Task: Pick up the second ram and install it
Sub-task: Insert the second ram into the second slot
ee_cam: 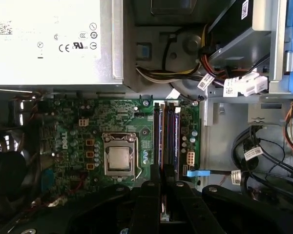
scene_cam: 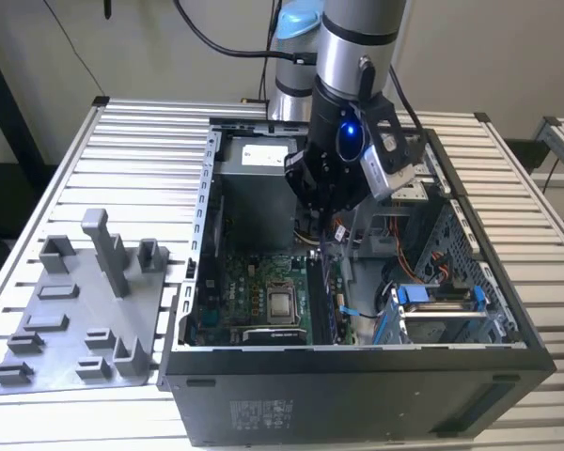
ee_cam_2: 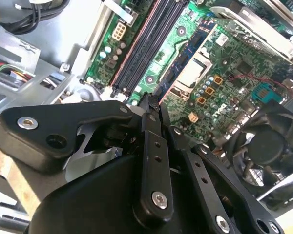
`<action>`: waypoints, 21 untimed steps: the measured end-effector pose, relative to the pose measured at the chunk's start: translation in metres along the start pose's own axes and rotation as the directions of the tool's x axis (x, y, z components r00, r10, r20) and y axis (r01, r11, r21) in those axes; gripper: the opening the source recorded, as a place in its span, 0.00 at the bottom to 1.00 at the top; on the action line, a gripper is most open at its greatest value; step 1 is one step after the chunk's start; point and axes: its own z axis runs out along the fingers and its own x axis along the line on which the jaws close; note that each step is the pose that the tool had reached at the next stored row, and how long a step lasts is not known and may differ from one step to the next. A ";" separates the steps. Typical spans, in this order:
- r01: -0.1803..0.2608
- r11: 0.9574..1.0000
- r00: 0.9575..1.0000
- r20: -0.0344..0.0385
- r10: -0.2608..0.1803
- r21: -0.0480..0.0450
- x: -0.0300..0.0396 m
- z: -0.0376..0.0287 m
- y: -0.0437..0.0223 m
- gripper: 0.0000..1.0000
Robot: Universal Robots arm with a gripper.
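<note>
Here, the end effector (scene_cam: 323, 222) hangs inside the open computer case (scene_cam: 357, 399) that lies on the slatted bench (scene_cam: 141, 141), above the green motherboard (ee_cam: 88, 126). In both wrist views its black fingers (ee_cam: 155, 178) are drawn in narrow, tips almost meeting (ee_cam_2: 150, 100); something thin is pinched between them. They sit over the near end of the black memory slots (ee_cam_2: 146, 44), beside the square processor socket (ee_cam: 119, 161). The second ram (ee_cam: 177, 131) is the long, thin stick held on edge at the fingertips, above those slots. It shows as a narrow dark strip with a blue-violet sheen along its top edge. Its dark chips show in the second wrist view. The grey tray (scene_cam: 75, 319) of holder blocks lies on the bench at the exterior view's left, just beside the case.
</note>
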 end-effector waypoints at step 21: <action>-0.020 1.000 1.000 0.000 0.020 0.000 -0.0004 0.0383 -0.0045 0.14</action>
